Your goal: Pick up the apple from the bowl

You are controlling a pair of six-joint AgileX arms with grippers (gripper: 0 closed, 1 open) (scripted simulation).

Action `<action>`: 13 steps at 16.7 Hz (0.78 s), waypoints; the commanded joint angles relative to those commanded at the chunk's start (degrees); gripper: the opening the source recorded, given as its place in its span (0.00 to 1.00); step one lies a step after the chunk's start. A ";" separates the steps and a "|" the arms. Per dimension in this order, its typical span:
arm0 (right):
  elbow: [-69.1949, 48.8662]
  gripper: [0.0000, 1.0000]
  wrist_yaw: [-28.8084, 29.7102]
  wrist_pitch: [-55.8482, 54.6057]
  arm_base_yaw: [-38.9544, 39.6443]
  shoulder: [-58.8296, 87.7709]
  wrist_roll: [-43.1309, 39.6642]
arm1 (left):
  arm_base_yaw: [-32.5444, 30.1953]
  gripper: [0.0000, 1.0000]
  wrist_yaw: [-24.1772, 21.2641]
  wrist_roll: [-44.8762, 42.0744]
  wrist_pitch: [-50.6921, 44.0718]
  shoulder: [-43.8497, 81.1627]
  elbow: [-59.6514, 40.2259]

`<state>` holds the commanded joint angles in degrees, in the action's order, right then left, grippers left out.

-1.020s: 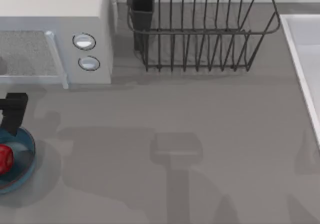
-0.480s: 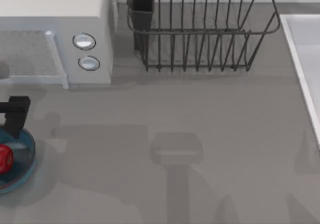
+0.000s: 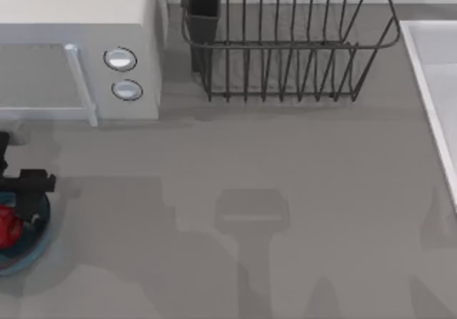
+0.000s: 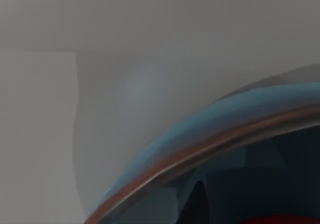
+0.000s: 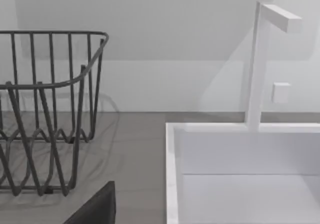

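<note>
The left claw [image 3: 25,194] hangs over the bowl [image 3: 32,244] at the desk's left edge, right beside the apple [image 3: 8,225]; whether it is wide or narrow cannot be told. The apple lies in the bowl, so the lift is not yet done. Farther back stand a microwave [image 3: 78,48] and dish rack [image 3: 285,41].

You saw a glossy red apple [image 3: 8,225], a glazed blue bowl [image 3: 36,242], a dark wire rack [image 3: 285,48] and a matt grey worktop [image 3: 285,190].
</note>
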<state>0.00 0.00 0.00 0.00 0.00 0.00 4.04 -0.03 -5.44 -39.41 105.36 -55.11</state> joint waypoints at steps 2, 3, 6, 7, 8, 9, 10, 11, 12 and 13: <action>0.00 1.00 0.00 0.00 0.00 0.00 0.00 | 0.02 1.00 0.00 -0.02 0.78 0.55 0.57; 0.00 1.00 0.00 0.00 0.00 0.00 0.00 | 0.02 1.00 0.00 -0.02 0.78 0.55 0.57; 0.00 1.00 0.00 0.00 0.00 0.00 0.00 | 0.02 0.92 0.00 -0.02 0.78 0.55 0.57; 0.00 1.00 0.00 0.00 0.00 0.00 0.00 | 0.02 0.85 0.00 -0.02 0.78 0.55 0.57; 0.00 1.00 0.00 0.00 0.00 0.00 0.00 | 0.02 0.77 0.00 -0.02 0.78 0.55 0.57; 0.00 1.00 0.00 0.00 0.00 0.00 0.00 | 0.02 0.70 0.00 -0.02 0.78 0.55 0.57; 0.00 1.00 0.00 0.00 0.00 0.00 0.00 | 0.02 0.62 0.00 -0.02 0.78 0.55 0.57; 0.00 1.00 0.00 0.00 0.00 0.00 0.00 | 0.02 0.55 0.00 -0.02 0.78 0.55 0.57; 0.00 1.00 0.00 0.00 0.00 0.00 0.00 | 0.02 0.47 0.00 -0.02 0.78 0.55 0.57; 0.00 1.00 0.00 0.00 0.00 0.00 0.00 | 0.02 0.40 0.00 -0.02 0.78 0.55 0.57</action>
<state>0.00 0.00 0.00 0.00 0.00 0.00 4.07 -0.04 -5.47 -38.63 105.92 -54.55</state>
